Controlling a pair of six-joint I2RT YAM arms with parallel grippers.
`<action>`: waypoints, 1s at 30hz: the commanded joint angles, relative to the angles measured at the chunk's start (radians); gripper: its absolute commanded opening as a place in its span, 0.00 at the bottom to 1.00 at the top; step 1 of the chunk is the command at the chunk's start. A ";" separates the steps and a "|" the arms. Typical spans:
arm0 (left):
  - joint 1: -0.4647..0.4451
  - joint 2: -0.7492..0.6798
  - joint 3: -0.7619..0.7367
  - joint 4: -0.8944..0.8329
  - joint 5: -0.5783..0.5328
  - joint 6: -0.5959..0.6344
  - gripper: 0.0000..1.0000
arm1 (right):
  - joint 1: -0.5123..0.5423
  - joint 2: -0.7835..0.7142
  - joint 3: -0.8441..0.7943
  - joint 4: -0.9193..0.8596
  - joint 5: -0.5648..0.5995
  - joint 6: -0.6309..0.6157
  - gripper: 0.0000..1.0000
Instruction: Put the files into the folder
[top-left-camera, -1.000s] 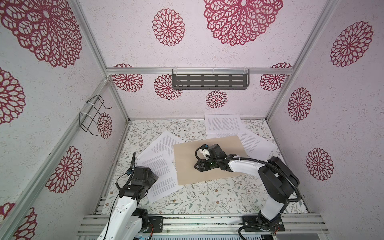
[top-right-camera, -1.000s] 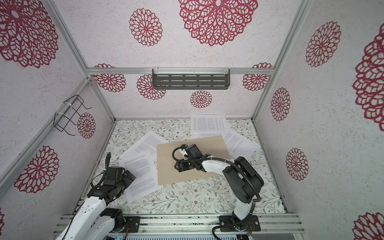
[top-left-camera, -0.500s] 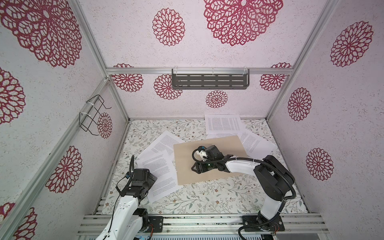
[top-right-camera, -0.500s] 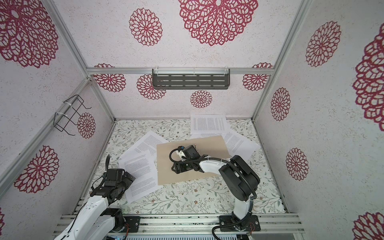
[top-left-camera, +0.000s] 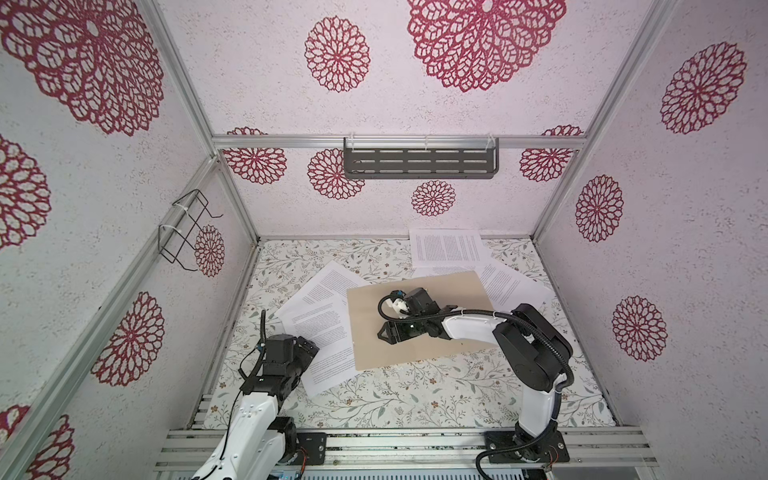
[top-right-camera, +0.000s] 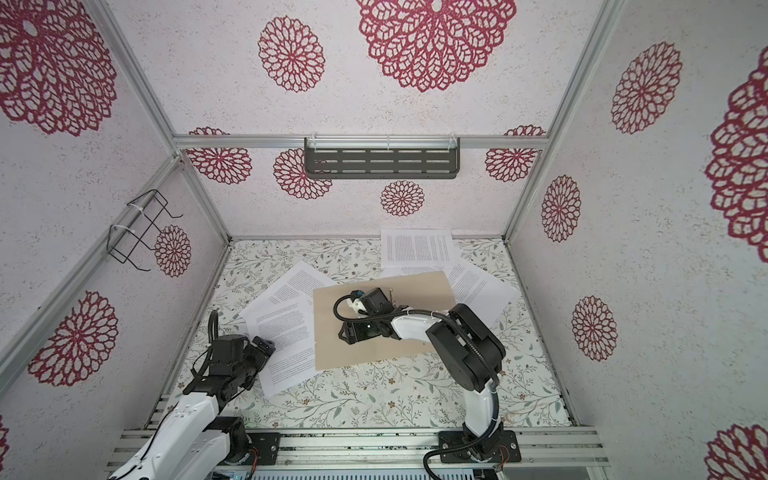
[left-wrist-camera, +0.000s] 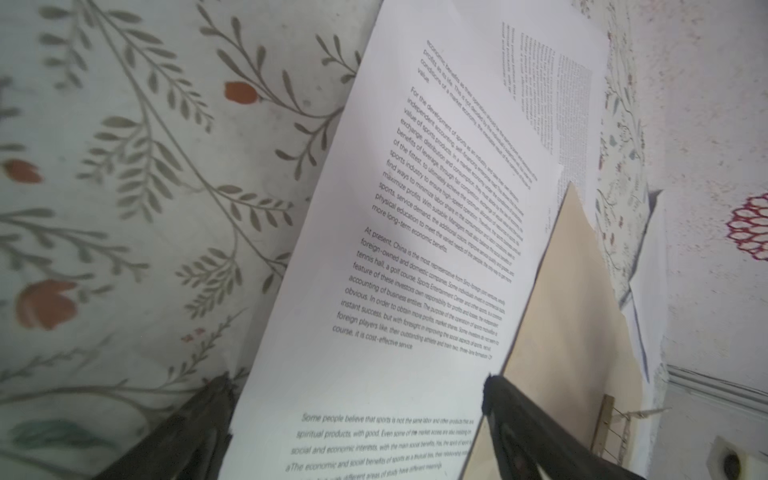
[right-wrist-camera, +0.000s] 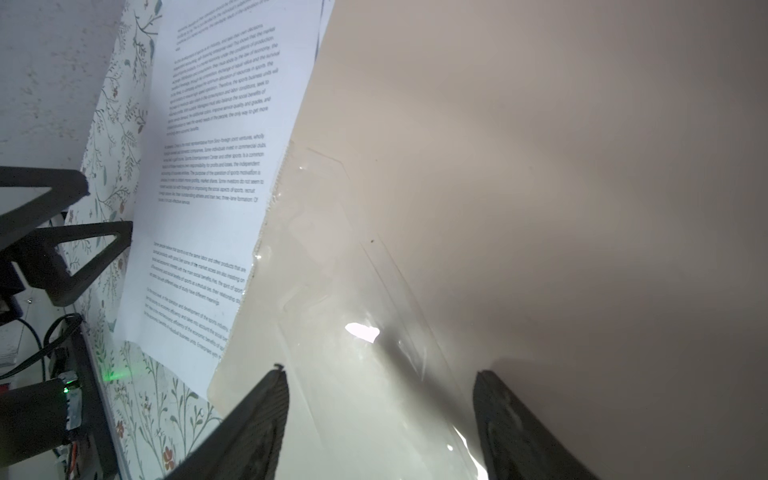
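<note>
plain tan folder (top-left-camera: 368, 332), white files (top-left-camera: 324, 340) packed with tiny black print, pale surface (top-left-camera: 415, 399) with grey-green leafy sprigs and little orange flowers, speckly off-white walls (top-left-camera: 266, 104) with big crimson lacy blooms

White arms (top-left-camera: 469, 328), black joints (top-left-camera: 528, 353), looped cables (top-left-camera: 380, 308)

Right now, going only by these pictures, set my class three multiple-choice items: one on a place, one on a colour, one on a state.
1. The right pincer hangs over: A the folder; B the wall shelf; C the wire rack.
2. The folder is: A blue; B tan; C black.
3. The left pincer is: A shut tight; B open; C shut on the folder.
Key: A, its wrist view shows tan card under its fingers. B, tan in both top views. B, its fingers stand wide apart over a printed sheet.
</note>
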 joint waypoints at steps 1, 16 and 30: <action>0.000 -0.025 -0.032 0.059 0.094 -0.024 0.98 | 0.005 0.025 0.015 -0.030 -0.017 -0.015 0.73; 0.000 -0.018 -0.040 0.284 0.155 0.028 0.98 | 0.005 0.062 0.029 -0.015 -0.050 0.005 0.72; 0.000 0.197 -0.001 0.362 0.125 0.079 0.84 | 0.004 0.062 0.028 -0.021 -0.045 0.006 0.72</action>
